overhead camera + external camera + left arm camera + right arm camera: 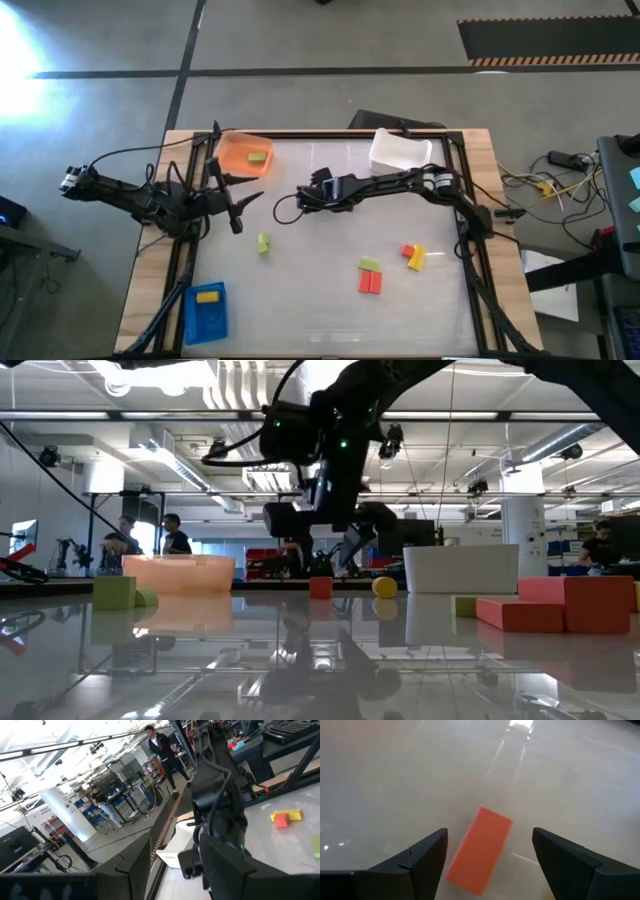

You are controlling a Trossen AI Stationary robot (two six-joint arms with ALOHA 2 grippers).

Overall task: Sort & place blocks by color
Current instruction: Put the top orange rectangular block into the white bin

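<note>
On the glossy desk, I see my right claw spread wide over a smooth red rectangular block.

- A glossy white table carries three trays: orange at eleven o'clock, white at one, blue at seven.
- Loose blocks lie toward five o'clock.

Industrial robotics lab, exposed ceiling ducts, workbenches, monitors, floor hazard tape, people working behind

Tabletop glossy, reflective white; border bare wood; red block smooth matt.
</note>
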